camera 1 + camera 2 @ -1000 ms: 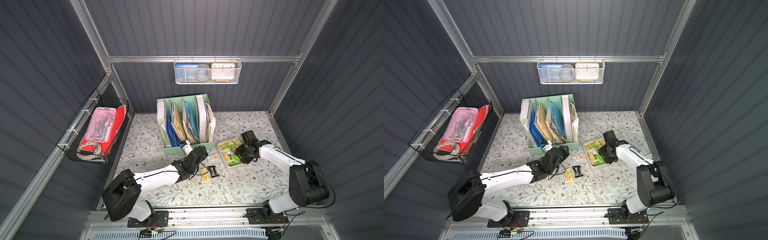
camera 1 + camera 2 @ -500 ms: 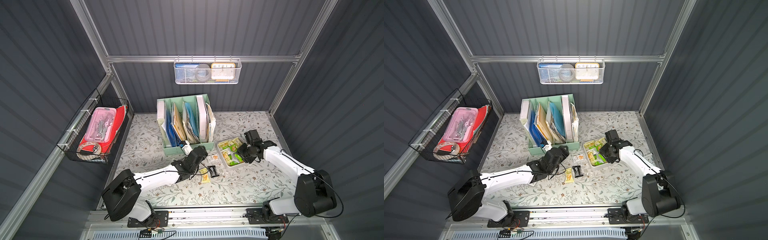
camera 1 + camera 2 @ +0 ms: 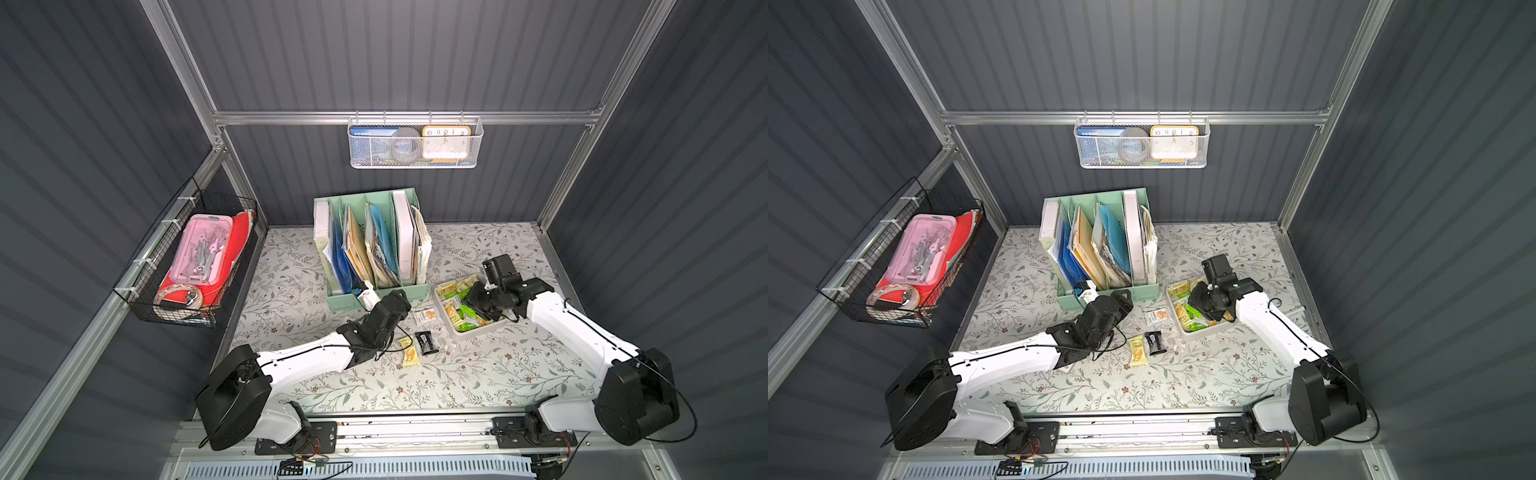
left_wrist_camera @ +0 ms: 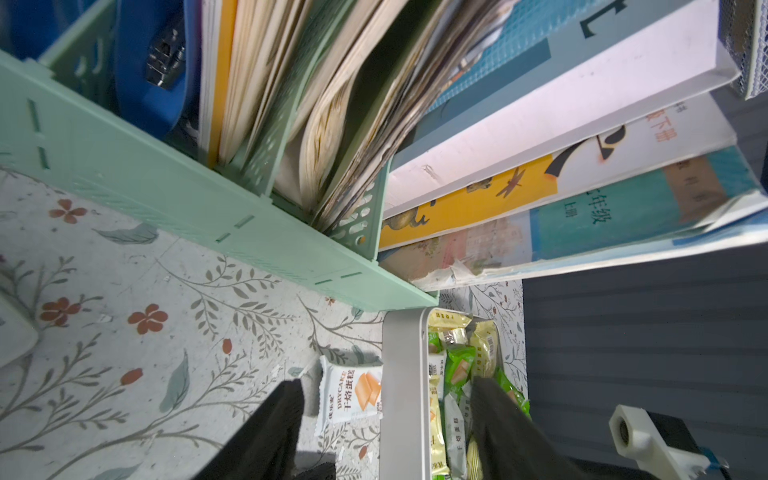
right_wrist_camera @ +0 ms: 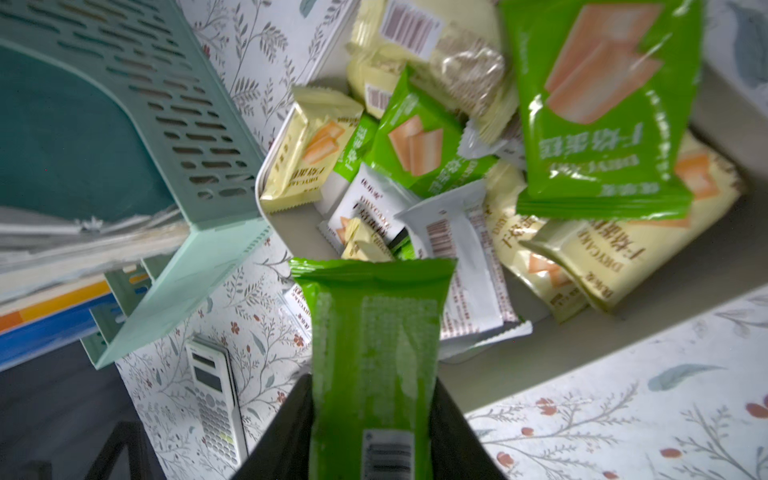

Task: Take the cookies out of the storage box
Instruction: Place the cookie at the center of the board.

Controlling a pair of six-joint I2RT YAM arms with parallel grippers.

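Observation:
The storage box (image 3: 478,333) (image 3: 1205,331) sits right of centre, a shallow white-grey tray piled with yellow, green and white cookies (image 5: 432,149). Just above the pile hangs my right gripper (image 3: 473,300) (image 5: 372,384), shut on a green cookie packet (image 5: 374,332). My left gripper (image 3: 400,300) (image 4: 386,382) stands open and low with nothing held; its fingers are left of the box. On the table left of the box lie a white cookie packet (image 3: 426,316) (image 4: 351,395), a black one (image 3: 426,343) and a yellow one (image 3: 409,356).
A mint green file organiser (image 3: 374,249) full of books stands right behind my left gripper. A white calculator (image 5: 212,395) lies on the table beside it. A white mesh basket (image 3: 415,143) hangs on the back wall and a black wire basket (image 3: 191,266) on the left wall.
The right arm's shoulder and elbow have swung toward the front right while its gripper stays over the box with the green packet. The left arm has shifted slightly to the left.

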